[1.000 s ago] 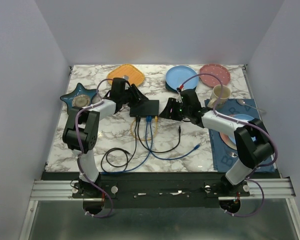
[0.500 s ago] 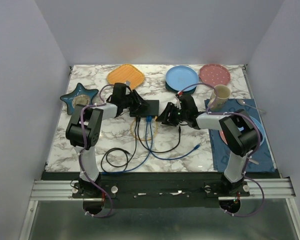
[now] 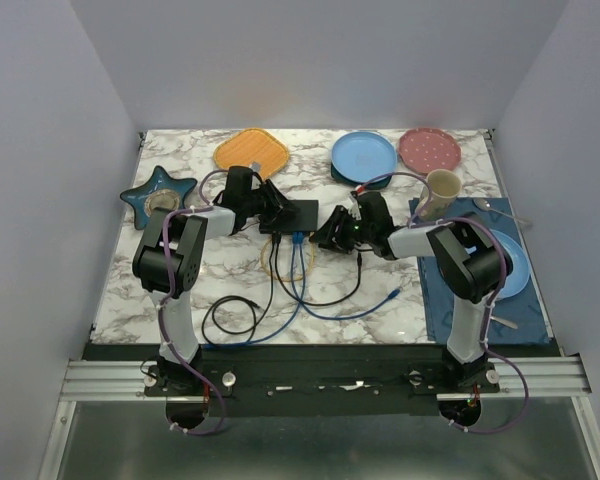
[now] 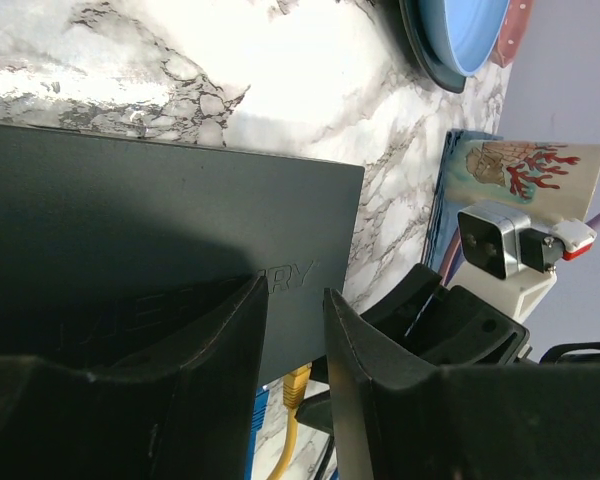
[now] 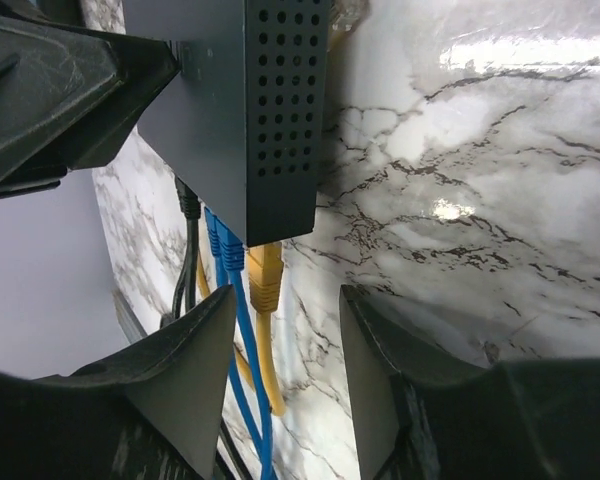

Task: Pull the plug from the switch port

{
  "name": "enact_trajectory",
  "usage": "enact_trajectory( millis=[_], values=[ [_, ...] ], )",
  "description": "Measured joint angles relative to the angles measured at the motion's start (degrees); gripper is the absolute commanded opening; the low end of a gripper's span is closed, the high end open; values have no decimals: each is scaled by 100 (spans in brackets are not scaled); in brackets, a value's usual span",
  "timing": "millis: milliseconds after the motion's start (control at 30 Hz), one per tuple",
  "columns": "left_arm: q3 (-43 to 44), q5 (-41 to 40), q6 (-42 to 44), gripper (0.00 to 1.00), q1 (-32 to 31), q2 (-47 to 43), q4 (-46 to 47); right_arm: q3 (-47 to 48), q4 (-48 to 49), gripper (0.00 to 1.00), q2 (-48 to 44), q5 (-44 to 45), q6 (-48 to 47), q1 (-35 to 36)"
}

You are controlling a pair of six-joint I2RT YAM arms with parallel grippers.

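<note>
The switch (image 3: 292, 213) is lying flat on the marble table (image 3: 180, 290), sitting between the two grippers. Along its near edge a yellow plug (image 5: 265, 272), blue plugs (image 5: 220, 240) and a black plug (image 5: 187, 200) are sitting in their ports, and their cables (image 3: 310, 300) are trailing toward the arms' bases.

The left gripper (image 4: 295, 292) is hanging over the switch's left end. Its jaws are standing a narrow gap apart and gripping nothing, and the box's lettered top is lying just beyond the fingertips. Whether they are touching it cannot be told.

The right gripper (image 5: 287, 295) is facing the switch's perforated right end, with its jaws spread and holding nothing. The yellow plug is showing just ahead of the gap between them, and the blue plugs are sitting beside it, nearer one finger.

Farther beyond the left jaws, a patterned mug (image 4: 525, 165) is standing by a dark blue mat (image 4: 444, 205), and a blue plate (image 4: 460, 35) is lying past that.
</note>
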Motion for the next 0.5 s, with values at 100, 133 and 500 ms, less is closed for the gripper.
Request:
enact_trajectory(
  millis=[100, 133, 500],
  values=[
    [0, 0, 0, 44, 0, 0, 0, 0, 107, 53, 44, -46, 83, -24],
    [0, 0, -2, 44, 0, 0, 0, 0, 140, 53, 57, -46, 116, -39],
    [-4, 4, -2, 44, 4, 2, 4, -96, 1150, 46, 356, -306, 730, -173]
  ],
)
